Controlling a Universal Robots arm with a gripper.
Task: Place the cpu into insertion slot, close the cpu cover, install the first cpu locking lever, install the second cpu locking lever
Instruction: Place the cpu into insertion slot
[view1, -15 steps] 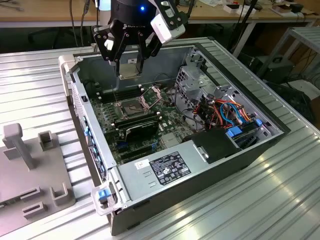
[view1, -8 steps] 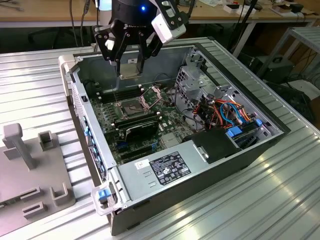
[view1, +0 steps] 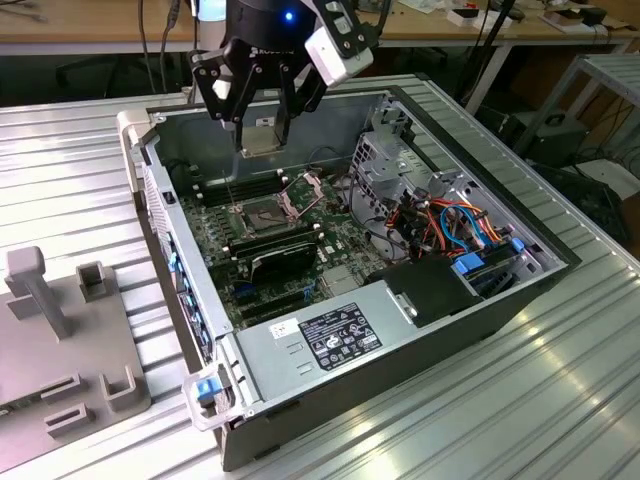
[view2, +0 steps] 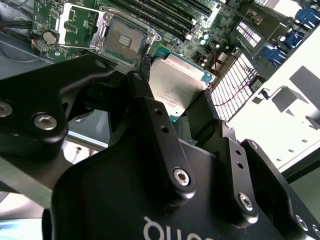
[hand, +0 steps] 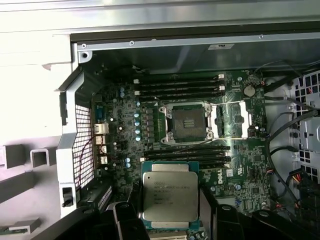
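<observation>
Black hand (view1: 262, 128) clamped on the side edges of the flat square silver-topped, green-rimmed cpu (hand: 169, 197), open silver-framed, dark-pinned insertion slot (hand: 189, 122) below it: a light, stiff, likely fragile chip, best gripped by its edges.

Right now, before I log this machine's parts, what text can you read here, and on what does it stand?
On the motherboard: the DELL logo.
On the cpu, held by the end effector: printed lines, too small to read.
On the black label of the power supply: print and symbols, too small to read.
On the end effector housing: white letters, cut off.
</observation>
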